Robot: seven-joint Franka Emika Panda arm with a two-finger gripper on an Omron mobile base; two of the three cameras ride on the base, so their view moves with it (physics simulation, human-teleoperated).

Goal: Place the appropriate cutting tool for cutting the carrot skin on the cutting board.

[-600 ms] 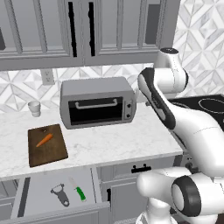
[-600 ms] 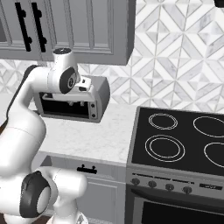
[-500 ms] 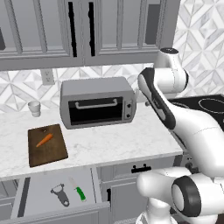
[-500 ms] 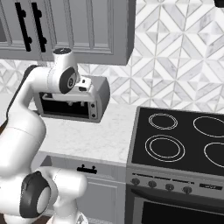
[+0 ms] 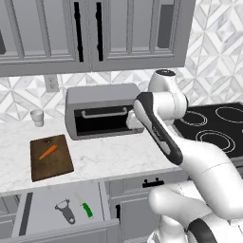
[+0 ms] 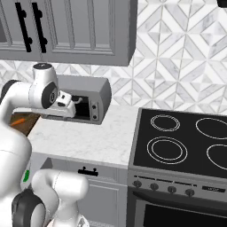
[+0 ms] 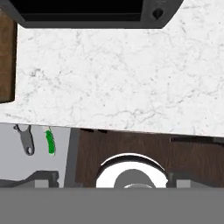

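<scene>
Carrot (image 5: 48, 152) on cutting board (image 5: 57, 166); peeler (image 5: 65, 211) beside knife (image 5: 84, 205) in drawer (image 5: 42, 213).

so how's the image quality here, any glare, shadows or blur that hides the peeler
Left base view: flat, even rendered light, no glare; the peeler in the open drawer is sharp but small. Hand view: the peeler is small and soft near the left edge, beside the green-handled knife. Right base view: slightly soft, cutting board partly behind the arm.
</scene>
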